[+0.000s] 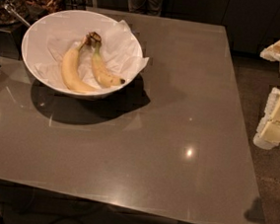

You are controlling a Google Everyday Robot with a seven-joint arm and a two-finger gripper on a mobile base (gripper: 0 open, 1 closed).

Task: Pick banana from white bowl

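We are seeing banana (103, 72) lying inside white bowl (31, 34) on crumpled paper (122, 43), dark tip pointing right. Plumper pale banana (72, 73) lying just beside it on left, stems meeting at top. Bowl sitting at far-left part of grey table (177, 137). Gripper (278, 117) hanging at right edge, beyond table's side, well apart from bowl; it is parted wide.

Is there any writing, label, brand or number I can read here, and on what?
None can be read. The white bowl, its paper lining, the banana, the paler banana beside it and the table show no text. The gripper, at the right edge beside the table, shows no legible marking.
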